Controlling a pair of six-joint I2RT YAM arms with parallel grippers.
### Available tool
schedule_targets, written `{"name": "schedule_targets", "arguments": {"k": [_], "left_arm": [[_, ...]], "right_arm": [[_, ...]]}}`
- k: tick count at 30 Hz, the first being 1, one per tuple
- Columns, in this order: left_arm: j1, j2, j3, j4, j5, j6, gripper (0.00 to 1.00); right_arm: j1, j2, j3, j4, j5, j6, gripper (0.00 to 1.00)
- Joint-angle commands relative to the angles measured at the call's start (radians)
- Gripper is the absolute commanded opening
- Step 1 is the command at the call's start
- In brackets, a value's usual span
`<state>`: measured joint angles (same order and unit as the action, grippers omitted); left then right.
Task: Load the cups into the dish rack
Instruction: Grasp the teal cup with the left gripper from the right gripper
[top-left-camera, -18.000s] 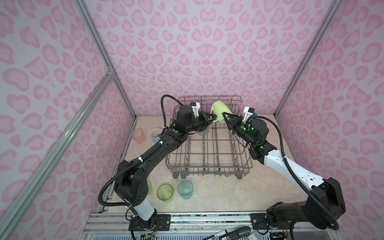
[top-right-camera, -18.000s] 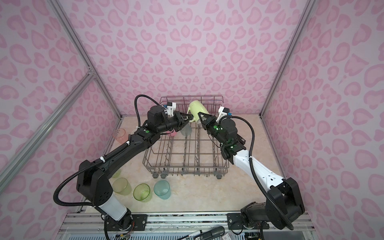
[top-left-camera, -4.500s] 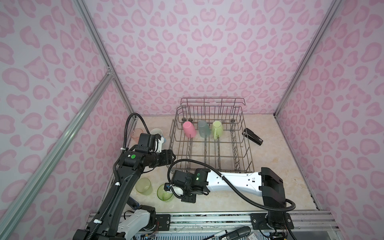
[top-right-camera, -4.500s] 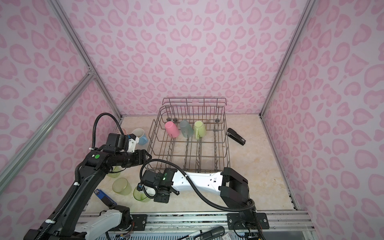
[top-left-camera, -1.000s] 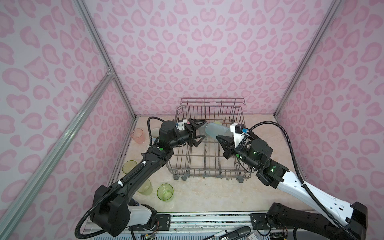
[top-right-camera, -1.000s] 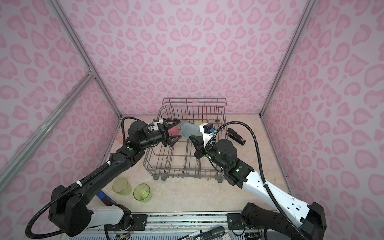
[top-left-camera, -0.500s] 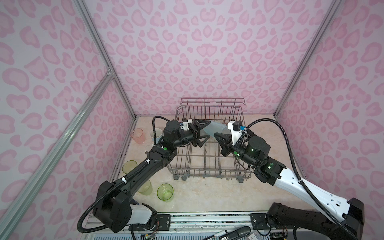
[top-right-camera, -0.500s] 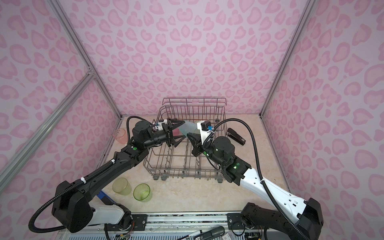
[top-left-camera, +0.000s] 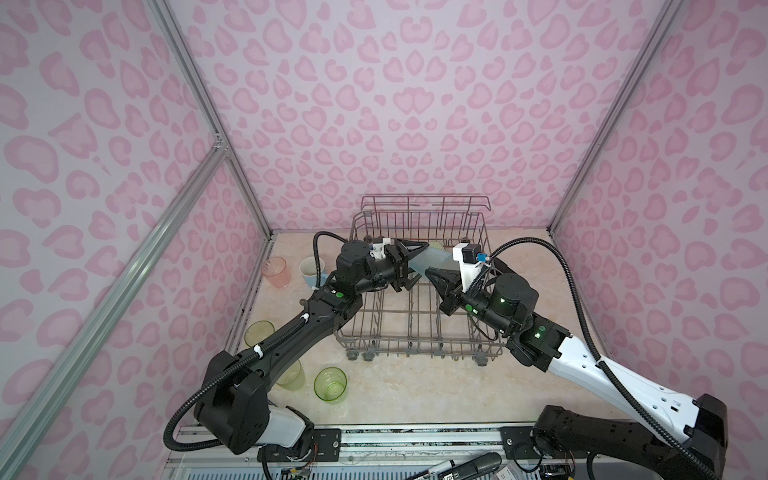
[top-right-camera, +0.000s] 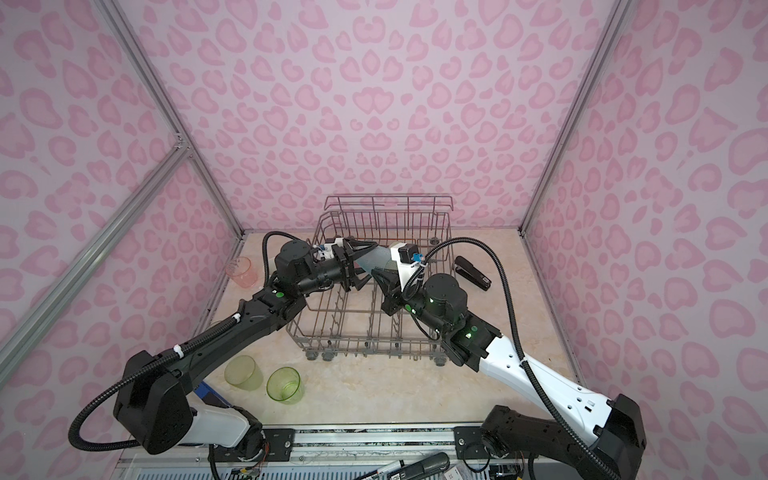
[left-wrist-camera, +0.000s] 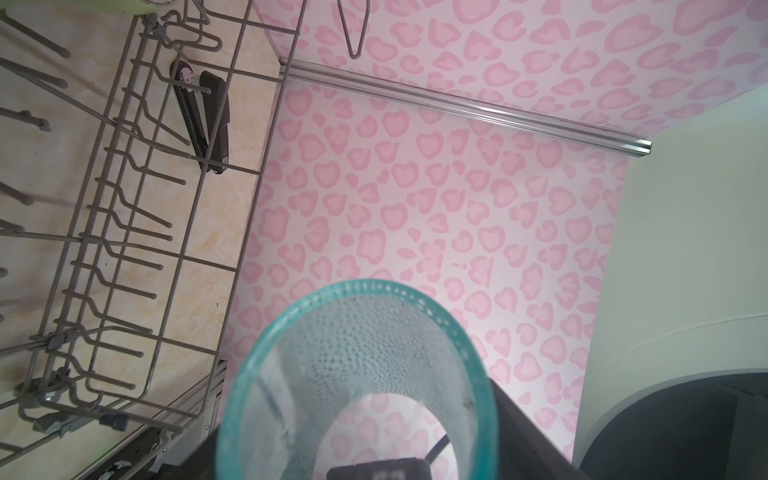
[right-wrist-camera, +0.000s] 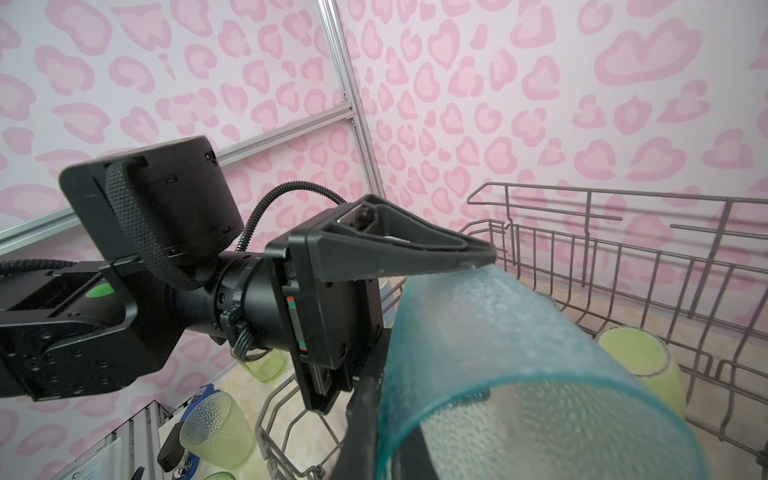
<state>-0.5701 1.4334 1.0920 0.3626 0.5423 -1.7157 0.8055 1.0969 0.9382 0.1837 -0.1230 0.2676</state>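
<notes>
Starting from the left: a pink cup (top-left-camera: 275, 272) and a blue mug (top-left-camera: 309, 270) stand on the table well behind the left gripper (top-left-camera: 419, 266), out past its wrist. A few green cups (top-left-camera: 330, 384) sit further back along that arm, nowhere near the jaws.

The left gripper's jaws are spread apart and straddle the closed end of the teal cup (top-left-camera: 434, 259). The right wrist view shows the upper finger (right-wrist-camera: 415, 253) lying right on the cup's side. Can't tell if the lower one touches, it's tucked behind the cup.

The teal cup itself is on its side in the air, strung between the two grippers, bottom toward the left jaws and open rim toward the right ones.

The right gripper (top-left-camera: 432, 271) is clamped on that rim, one finger outside the wall and one showing through it from inside.

The rack (top-left-camera: 419, 347) sits under both sets of jaws. A light-green mug (right-wrist-camera: 640, 361) is in the rack just past them, toward the back rail.

The black stapler (top-right-camera: 471, 272) lies on the table outside the rack, off beyond the right gripper.
</notes>
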Motion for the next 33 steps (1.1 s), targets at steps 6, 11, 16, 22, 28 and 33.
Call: {"name": "schedule_targets", "arguments": {"k": [6,11,16,22,28,33], "left_arm": [[-0.01,0.01,0.017,0.043,-0.045,0.048,0.53],[-0.01,0.018,0.028,0.028,-0.075,0.106,0.49],[-0.001,0.028,0.053,-0.015,-0.127,0.204,0.48],[0.027,0.035,0.059,-0.04,-0.209,0.304,0.47],[0.078,0.026,0.079,-0.135,-0.28,0.468,0.46],[0.097,-0.012,0.123,-0.333,-0.424,0.707,0.46]], "right_arm": [[0.004,-0.02,-0.009,0.013,-0.001,0.004,0.0],[0.004,0.002,0.028,-0.046,0.001,0.007,0.21],[0.002,0.01,0.055,-0.135,0.06,0.003,0.42],[-0.012,-0.006,0.039,-0.187,0.107,0.016,0.52],[-0.033,-0.012,0.044,-0.284,0.211,0.01,0.57],[-0.045,-0.002,0.037,-0.332,0.237,-0.023,0.6]]}}
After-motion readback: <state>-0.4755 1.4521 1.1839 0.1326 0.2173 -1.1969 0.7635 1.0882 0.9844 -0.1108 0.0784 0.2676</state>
